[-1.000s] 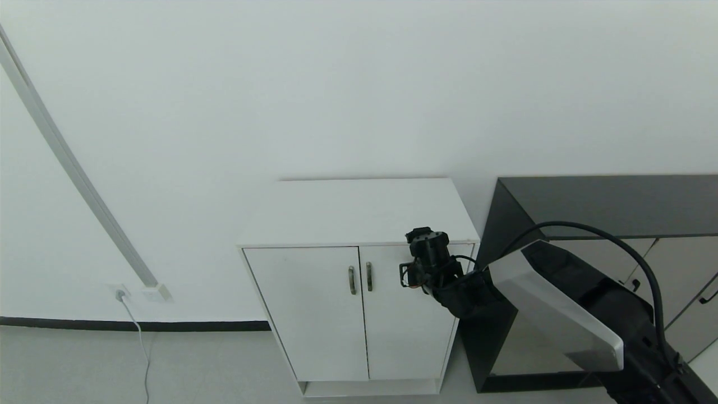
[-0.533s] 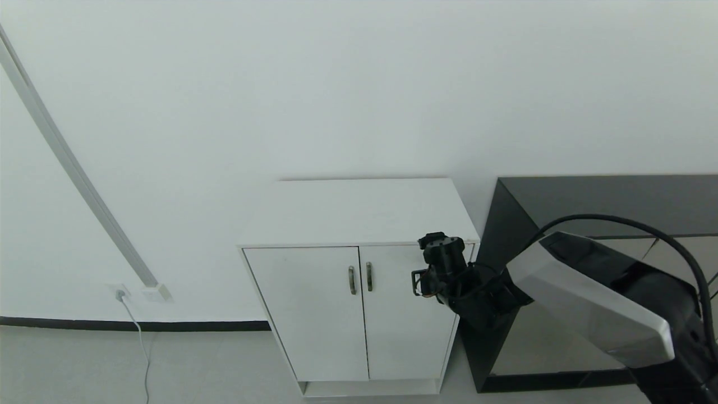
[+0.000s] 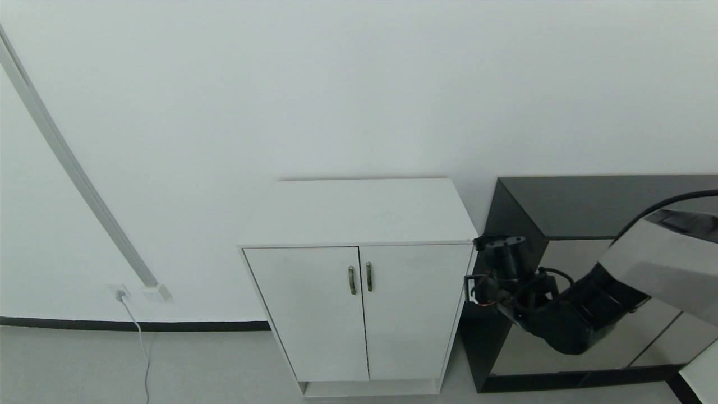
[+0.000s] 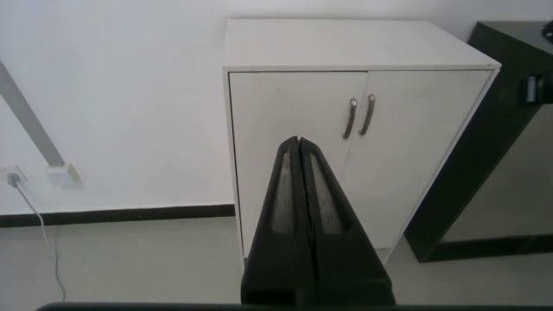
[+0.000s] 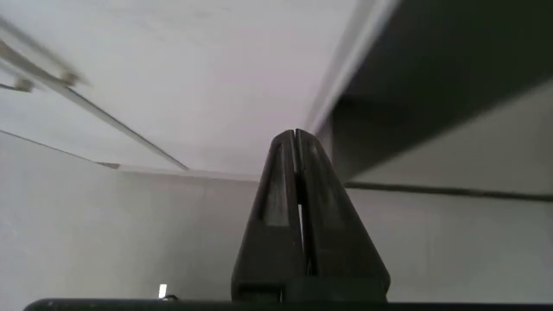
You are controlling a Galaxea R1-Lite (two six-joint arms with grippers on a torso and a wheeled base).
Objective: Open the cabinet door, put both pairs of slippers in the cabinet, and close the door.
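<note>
left gripper [image 4: 298, 142], right gripper [image 5: 296, 136]: jaws pressed together, empty | door [image 3: 412, 311] closed | advice: spread jaws, square on centre-frame handle [image 3: 369, 276], pull along arc

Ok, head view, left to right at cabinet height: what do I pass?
conduit → socket → white cabinet → black cabinet

place: plain indoor room | cues: white cabinet [image 3: 359, 314], wall socket [image 3: 119, 292], black sideboard [image 3: 589, 205]
</note>
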